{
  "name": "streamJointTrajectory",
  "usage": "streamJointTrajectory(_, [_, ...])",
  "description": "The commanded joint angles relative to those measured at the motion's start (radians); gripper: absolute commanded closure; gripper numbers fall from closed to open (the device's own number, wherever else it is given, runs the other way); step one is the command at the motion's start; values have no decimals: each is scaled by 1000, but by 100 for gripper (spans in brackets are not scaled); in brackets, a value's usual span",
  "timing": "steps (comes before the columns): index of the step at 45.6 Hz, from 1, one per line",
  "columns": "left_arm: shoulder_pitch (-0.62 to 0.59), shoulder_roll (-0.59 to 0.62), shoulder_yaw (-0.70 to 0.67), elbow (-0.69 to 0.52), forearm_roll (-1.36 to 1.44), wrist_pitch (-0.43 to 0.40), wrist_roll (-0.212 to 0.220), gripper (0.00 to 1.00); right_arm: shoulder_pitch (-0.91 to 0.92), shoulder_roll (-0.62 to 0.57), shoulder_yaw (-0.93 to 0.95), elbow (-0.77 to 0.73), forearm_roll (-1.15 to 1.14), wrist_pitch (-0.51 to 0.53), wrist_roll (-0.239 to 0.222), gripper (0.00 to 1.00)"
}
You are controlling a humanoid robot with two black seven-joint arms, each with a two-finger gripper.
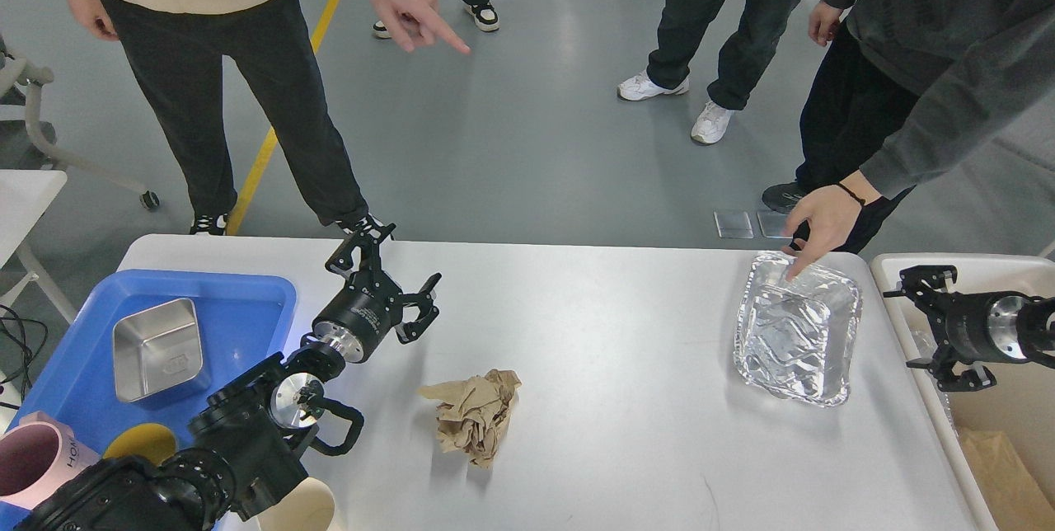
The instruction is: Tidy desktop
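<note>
The white-grey desktop [626, 366] holds a crumpled brown paper ball [476, 415] near its middle front and a foil tray [798, 340] at the right. A person's hand [816, 222] touches the foil tray's far rim. My left gripper [394, 275] is open and empty, hovering above the desktop left of the middle, behind and left of the paper ball. My right gripper [916, 326] is open and empty, just off the desktop's right edge, to the right of the foil tray.
A blue plastic tray [239, 308] at the left holds a steel square bowl [157, 348], a pink mug [33, 465] and a yellow item [140, 442]. A beige bin [1014, 424] with brown paper stands right of the desktop. Several people stand beyond the far edge.
</note>
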Motion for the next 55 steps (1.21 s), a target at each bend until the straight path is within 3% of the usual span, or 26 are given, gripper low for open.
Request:
streamJointTrajectory(1, [0, -1, 4, 0, 0, -1, 0, 4, 0, -11, 0, 6, 0, 2, 1, 0])
streamJointTrajectory(17, [-2, -1, 4, 0, 0, -1, -3, 4, -3, -11, -5, 9, -19, 2, 7, 0])
streamJointTrajectory(28, [0, -1, 4, 0, 0, -1, -3, 4, -8, -11, -5, 35, -138, 16, 36, 0])
streamJointTrajectory(37, [0, 0, 4, 0, 0, -2, -3, 4, -6, -13, -5, 75, -304, 39, 93, 0])
streamJointTrajectory(55, [9, 3, 4, 0, 0, -4, -3, 4, -8, -11, -14, 134, -585, 55, 254, 0])
